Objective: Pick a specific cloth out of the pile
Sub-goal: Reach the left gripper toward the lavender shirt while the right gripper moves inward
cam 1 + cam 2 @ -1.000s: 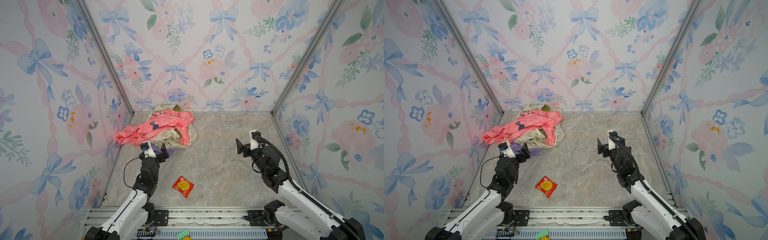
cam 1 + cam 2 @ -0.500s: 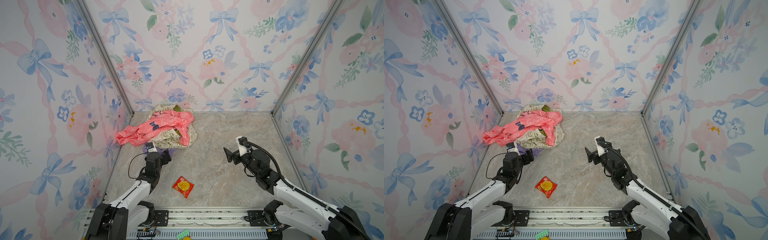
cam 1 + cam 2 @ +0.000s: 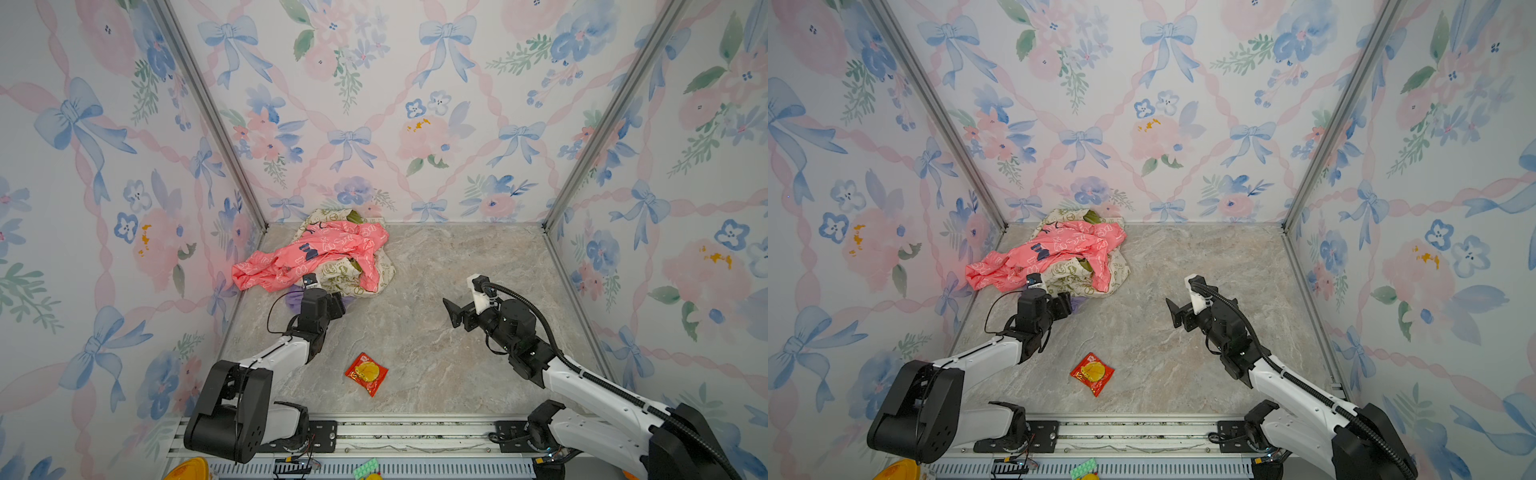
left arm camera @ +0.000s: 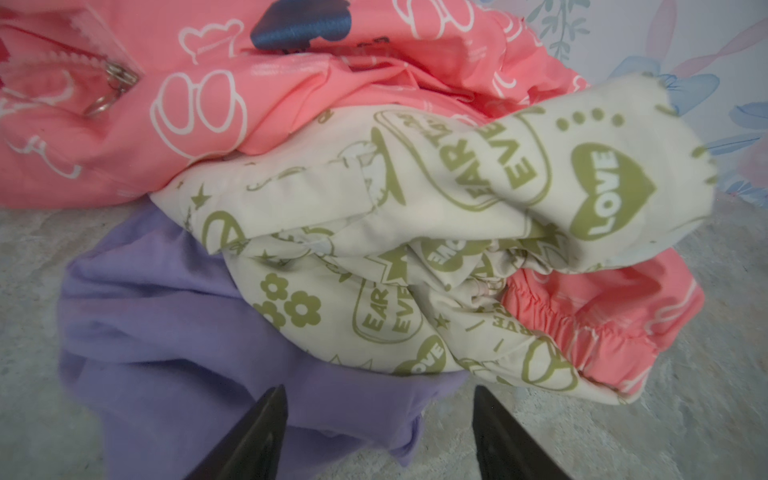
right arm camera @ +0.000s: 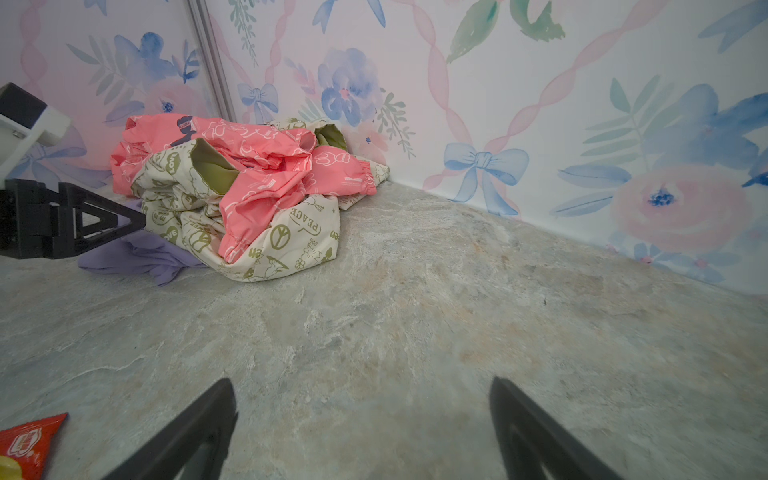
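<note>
- Item under inspection: the cloth [image 4: 178, 332], a plain lilac-purple garment of soft matte fabric lying in loose, rumpled folds. Only part of it shows.
- Location: it lies flat on the marbled floor [image 3: 436, 257] at the near edge of the pile [image 3: 328, 253], in the back left corner of the enclosure. In both top views only small lilac patches [image 3: 292, 300] [image 3: 1077, 302] show beside the left wrist.
- Cover: the cream fabric [image 4: 415, 232] with olive prints rests on top of the cloth, and the coral-pink garment [image 4: 291, 83] with white outline prints lies over the cream one. The right wrist view shows the cloth [image 5: 137, 253] poking out from under the heap.
- Left gripper [image 4: 378, 399]: low at the pile's front edge. The jaws stand moderately apart, one on each side of the cloth's near fold, with lilac fabric between them. Bare floor shows inside the gap at one finger. Whether the fabric is pinched cannot be told.
- Right gripper [image 5: 361, 386]: jaws spread wide, holding nothing, over bare floor and well apart from the cloth, pointing toward the pile.
- Other: a red and yellow snack packet [image 3: 366, 372] lies on the floor, apart from the pile.
</note>
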### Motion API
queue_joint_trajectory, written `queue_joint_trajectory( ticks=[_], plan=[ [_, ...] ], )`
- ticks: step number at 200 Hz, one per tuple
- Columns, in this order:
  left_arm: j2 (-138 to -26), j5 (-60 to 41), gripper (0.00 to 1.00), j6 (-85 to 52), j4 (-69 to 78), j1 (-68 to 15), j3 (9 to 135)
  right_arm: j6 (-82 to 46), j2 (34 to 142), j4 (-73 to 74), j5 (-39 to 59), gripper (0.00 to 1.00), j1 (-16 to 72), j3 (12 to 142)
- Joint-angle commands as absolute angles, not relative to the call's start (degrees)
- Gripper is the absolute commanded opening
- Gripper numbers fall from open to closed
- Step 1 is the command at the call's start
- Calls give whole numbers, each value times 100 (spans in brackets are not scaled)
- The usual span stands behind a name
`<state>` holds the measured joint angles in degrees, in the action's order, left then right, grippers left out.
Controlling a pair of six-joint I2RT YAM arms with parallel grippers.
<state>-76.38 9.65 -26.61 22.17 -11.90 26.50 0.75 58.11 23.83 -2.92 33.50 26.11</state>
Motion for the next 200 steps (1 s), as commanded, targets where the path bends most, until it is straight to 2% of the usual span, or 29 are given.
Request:
queue_joint_trajectory(
  ticks=[1,23,67,109,137,155,200],
  plan=[
    [-7922,906,68,-2527,2054,-1136,2920,-21,5790,2512,-220,97,3418,2565],
    [-8241,893,66,-2531,1892,-1126,3166,-26,5779,2496,-220,97,3419,2564],
    [-8545,899,50,-2607,1740,-1082,3375,-9,5732,2454,-264,97,3419,2566],
    [-8764,743,22,-2588,1595,-1048,3514,-9,5619,2382,-348,97,3419,2553],
    [-8749,692,7,-2573,1577,-1046,3499,-9,5580,2353,-368,97,3419,2558],
    [-8614,684,0,-2575,1523,-1046,3506,-9,5573,2348,-367,97,3419,2558],
    [-7908,685,0,-2619,1429,-1046,3428,-13,5494,2320,-379,97,3419,2552]
  ],
)
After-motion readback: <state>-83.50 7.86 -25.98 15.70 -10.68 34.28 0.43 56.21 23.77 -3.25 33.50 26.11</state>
